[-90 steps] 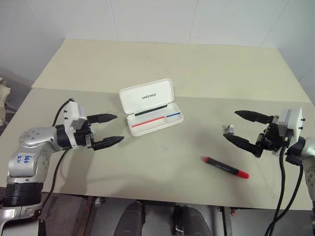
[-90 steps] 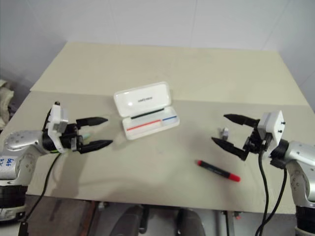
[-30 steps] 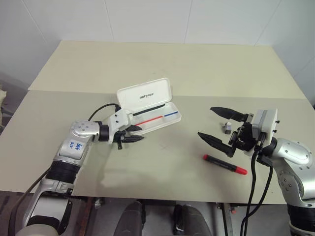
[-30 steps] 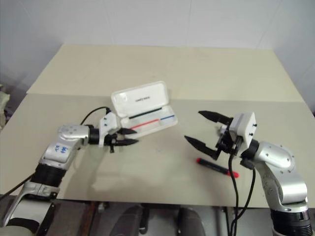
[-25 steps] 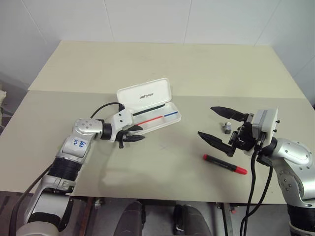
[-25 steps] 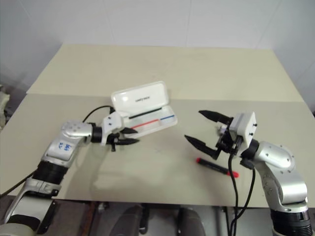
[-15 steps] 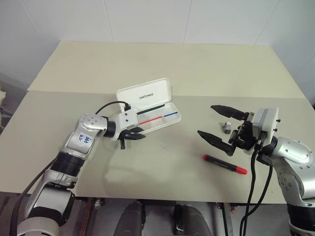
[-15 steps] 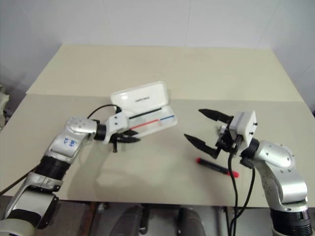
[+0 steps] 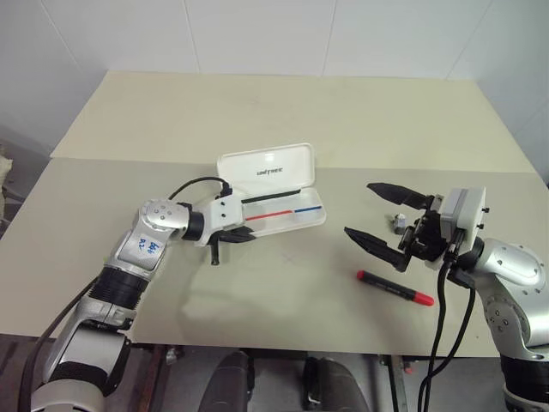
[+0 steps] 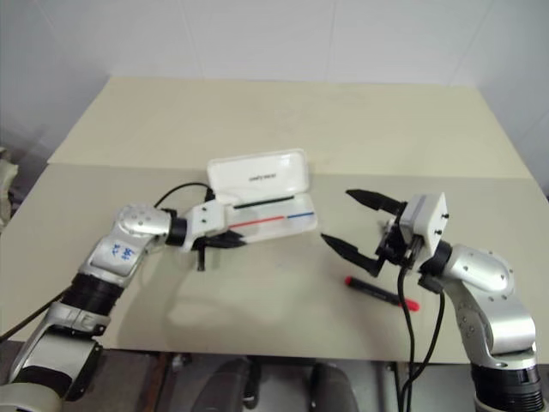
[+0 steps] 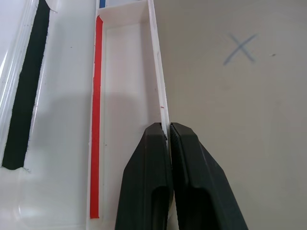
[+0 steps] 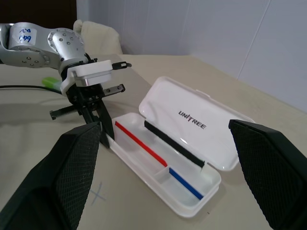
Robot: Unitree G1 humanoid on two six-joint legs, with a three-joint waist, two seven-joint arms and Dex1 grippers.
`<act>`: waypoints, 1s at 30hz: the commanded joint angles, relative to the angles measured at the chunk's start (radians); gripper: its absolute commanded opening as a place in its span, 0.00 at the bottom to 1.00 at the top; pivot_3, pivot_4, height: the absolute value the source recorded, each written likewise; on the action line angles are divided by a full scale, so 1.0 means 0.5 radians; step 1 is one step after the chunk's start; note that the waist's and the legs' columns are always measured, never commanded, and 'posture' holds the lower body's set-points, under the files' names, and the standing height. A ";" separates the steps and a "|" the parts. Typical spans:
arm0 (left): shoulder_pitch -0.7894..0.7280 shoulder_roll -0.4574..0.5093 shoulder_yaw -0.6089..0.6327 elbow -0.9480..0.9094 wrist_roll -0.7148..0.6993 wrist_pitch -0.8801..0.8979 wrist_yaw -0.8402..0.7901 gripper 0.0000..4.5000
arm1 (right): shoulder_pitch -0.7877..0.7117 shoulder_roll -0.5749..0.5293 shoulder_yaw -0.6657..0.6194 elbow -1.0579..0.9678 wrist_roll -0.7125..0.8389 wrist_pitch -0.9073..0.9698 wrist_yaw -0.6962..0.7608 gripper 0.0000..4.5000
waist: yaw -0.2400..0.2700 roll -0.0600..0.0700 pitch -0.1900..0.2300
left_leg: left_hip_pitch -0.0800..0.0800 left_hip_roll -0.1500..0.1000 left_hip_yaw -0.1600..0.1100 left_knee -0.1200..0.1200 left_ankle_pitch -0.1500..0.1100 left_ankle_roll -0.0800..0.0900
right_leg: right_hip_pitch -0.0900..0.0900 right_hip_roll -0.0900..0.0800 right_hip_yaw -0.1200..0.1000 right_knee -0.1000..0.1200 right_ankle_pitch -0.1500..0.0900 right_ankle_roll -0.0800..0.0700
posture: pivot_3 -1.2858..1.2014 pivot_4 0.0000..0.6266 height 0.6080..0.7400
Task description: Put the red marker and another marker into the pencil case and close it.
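From the head cameras, the white hard-plastic hinged pencil case (image 9: 273,199) lies open on the beige table (image 9: 283,112), lid tilted up behind its tray, and the left gripper (image 9: 241,234) is pinched onto the tray's near-left front wall. The slim black marker with a long red cap (image 9: 395,288) lies flat on the table just below the right gripper (image 9: 377,219), whose jaws stand wide apart with nothing between them. The left wrist view shows the two black fingers (image 11: 148,191) clamped together on the thin white rim beside the red stripe. The right wrist view shows the open case with its lettered lid, and a pale green marker (image 12: 53,83) lying on the table behind the left arm. The case looks light, stiff and smooth, so it will likely skid when nudged; the rim is the sensible hold. The red marker should be light and prone to rolling, best gripped mid-barrel across its width.
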 commanded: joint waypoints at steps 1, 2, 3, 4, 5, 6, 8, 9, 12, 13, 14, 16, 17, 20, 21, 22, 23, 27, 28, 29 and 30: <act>0.041 0.007 0.049 -0.164 -0.153 -0.078 -0.141 0.00 | -0.016 -0.018 -0.045 -0.046 0.038 -0.037 0.012 1.00 | -0.002 0.000 0.000 | 0.000 0.000 0.001 0.000 0.000 0.000 | 0.000 0.000 0.001 0.000 0.000 0.000 | 0.52 0.24 1.00; 0.061 0.030 0.059 -0.187 -0.172 -0.088 -0.174 0.00 | -0.013 -0.018 -0.045 -0.044 0.040 -0.034 0.013 1.00 | -0.002 0.000 0.000 | 0.000 0.000 0.001 0.000 -0.001 0.000 | 0.000 0.000 0.001 -0.001 0.000 0.000 | 0.52 0.24 1.00; 0.073 0.047 0.065 -0.200 -0.181 -0.096 -0.195 0.00 | -0.012 -0.018 -0.045 -0.043 0.041 -0.032 0.015 1.00 | -0.003 0.000 0.000 | 0.000 0.000 0.002 0.000 -0.001 0.000 | 0.000 0.000 0.001 -0.001 0.000 0.000 | 0.52 0.24 1.00; 0.083 0.065 0.067 -0.210 -0.185 -0.118 -0.218 0.00 | -0.012 -0.018 -0.045 -0.041 0.042 -0.030 0.015 1.00 | -0.004 0.000 0.000 | 0.000 0.001 0.002 0.000 -0.001 0.000 | 0.000 0.001 0.001 -0.001 0.000 0.000 | 0.52 0.24 1.00; 0.093 0.084 0.068 -0.215 -0.180 -0.144 -0.235 0.00 | -0.011 -0.017 -0.044 -0.041 0.042 -0.028 0.015 1.00 | -0.004 0.000 0.000 | 0.000 0.001 0.002 0.000 -0.001 0.000 | 0.000 0.001 0.001 0.000 0.000 0.000 | 0.52 0.24 1.00; 0.108 0.108 0.069 -0.229 -0.184 -0.145 -0.261 0.00 | -0.011 -0.017 -0.041 -0.041 0.042 -0.026 0.015 1.00 | -0.007 0.000 0.000 | 0.000 0.001 0.002 0.001 -0.001 0.000 | -0.001 0.001 0.001 0.000 0.000 0.000 | 0.52 0.24 1.00; 0.127 0.141 0.070 -0.250 -0.191 -0.137 -0.287 0.00 | -0.012 -0.016 -0.038 -0.041 0.043 -0.022 0.014 1.00 | -0.010 0.000 0.000 | 0.000 0.003 0.004 0.002 -0.001 0.000 | -0.001 0.002 0.002 0.000 0.001 -0.002 | 0.52 0.24 1.00; 0.138 0.160 0.067 -0.264 -0.193 -0.124 -0.301 0.00 | -0.013 -0.016 -0.036 -0.041 0.043 -0.019 0.014 1.00 | -0.009 0.000 0.000 | 0.001 0.004 0.004 0.002 -0.001 0.000 | -0.001 0.002 0.002 0.000 0.002 -0.003 | 0.52 0.24 1.00; 0.189 0.200 0.051 -0.326 -0.189 -0.069 -0.320 0.00 | -0.011 -0.013 -0.032 -0.049 0.045 -0.012 0.008 1.00 | -0.007 0.000 0.000 | 0.001 0.005 0.003 0.002 -0.002 0.000 | -0.001 0.002 0.003 -0.001 0.002 -0.003 | 0.52 0.24 1.00; 0.208 0.200 0.049 -0.355 -0.200 -0.036 -0.319 0.00 | -0.009 -0.012 -0.031 -0.054 0.047 -0.009 0.005 1.00 | -0.007 0.000 0.000 | 0.001 0.005 0.003 0.002 -0.002 0.000 | -0.002 0.002 0.003 -0.001 0.002 -0.003 | 0.52 0.24 1.00; 0.223 0.199 0.044 -0.384 -0.203 0.008 -0.311 0.00 | -0.007 -0.012 -0.030 -0.057 0.047 -0.007 0.003 1.00 | -0.007 0.000 0.000 | 0.001 0.005 0.003 0.002 -0.002 0.000 | -0.002 0.002 0.004 -0.001 0.002 -0.003 | 0.52 0.24 1.00; 0.250 0.189 0.034 -0.433 -0.193 0.039 -0.291 0.00 | -0.001 -0.012 -0.032 -0.066 0.051 -0.001 -0.001 1.00 | -0.007 0.000 0.000 | 0.001 0.005 0.003 0.002 -0.003 0.001 | -0.002 0.002 0.005 -0.001 0.002 -0.003 | 0.52 0.24 1.00; 0.260 0.187 0.030 -0.452 -0.184 0.059 -0.279 0.00 | 0.001 -0.013 -0.034 -0.069 0.052 0.001 -0.002 1.00 | -0.007 0.000 0.000 | 0.001 0.005 0.003 0.002 -0.003 0.002 | -0.002 0.002 0.006 -0.001 0.002 -0.003 | 0.52 0.24 1.00; 0.280 0.187 0.020 -0.479 -0.166 0.079 -0.261 0.00 | 0.006 -0.014 -0.037 -0.074 0.055 0.004 -0.005 1.00 | -0.006 0.000 0.000 | 0.001 0.005 0.003 0.002 -0.003 0.002 | -0.002 0.002 0.006 -0.001 0.002 -0.002 | 0.52 0.24 1.00; 0.285 0.191 0.013 -0.479 -0.159 0.080 -0.260 0.00 | 0.006 -0.014 -0.037 -0.075 0.056 0.005 -0.007 1.00 | -0.006 0.000 0.000 | 0.001 0.005 0.003 0.003 -0.003 0.002 | -0.002 0.002 0.006 -0.001 0.002 -0.002 | 0.52 0.24 1.00; 0.291 0.194 0.008 -0.480 -0.155 0.088 -0.260 0.00 | 0.008 -0.014 -0.037 -0.078 0.057 0.006 -0.009 1.00 | -0.006 0.000 0.000 | 0.001 0.005 0.003 0.003 -0.003 0.002 | -0.002 0.002 0.006 -0.001 0.002 -0.002 | 0.52 0.24 1.00; 0.294 0.196 0.005 -0.482 -0.153 0.094 -0.260 0.00 | 0.009 -0.014 -0.036 -0.080 0.058 0.006 -0.011 1.00 | -0.006 0.000 0.000 | 0.001 0.005 0.003 0.003 -0.003 0.002 | -0.002 0.002 0.006 -0.001 0.002 -0.002 | 0.52 0.24 1.00; 0.294 0.202 -0.012 -0.504 -0.139 0.239 -0.233 0.16 | 0.008 -0.015 -0.031 -0.094 0.064 0.014 -0.022 1.00 | -0.006 0.000 0.000 | 0.001 0.005 0.003 0.003 -0.004 0.002 | -0.002 0.002 0.007 -0.001 0.002 -0.002 | 0.52 0.24 1.00; 0.290 0.194 -0.015 -0.502 -0.134 0.244 -0.221 0.24 | 0.008 -0.014 -0.029 -0.096 0.063 0.016 -0.023 1.00 | -0.006 0.000 0.000 | 0.001 0.005 0.003 0.003 -0.004 0.002 | -0.002 0.002 0.007 -0.001 0.002 -0.002 | 0.52 0.24 1.00; 0.285 0.177 -0.008 -0.500 -0.139 0.254 -0.197 0.31 | 0.006 -0.014 -0.027 -0.096 0.063 0.017 -0.026 1.00 | -0.006 0.000 0.000 | 0.001 0.005 0.003 0.003 -0.004 0.002 | -0.002 0.002 0.007 -0.001 0.002 -0.002 | 0.52 0.24 1.00; 0.281 0.158 -0.001 -0.510 -0.161 0.271 -0.189 0.39 | 0.008 -0.013 -0.026 -0.099 0.063 0.019 -0.027 1.00 | -0.006 0.000 0.000 | 0.001 0.005 0.003 0.003 -0.004 0.002 | -0.002 0.002 0.007 -0.001 0.002 -0.002 | 0.52 0.24 1.00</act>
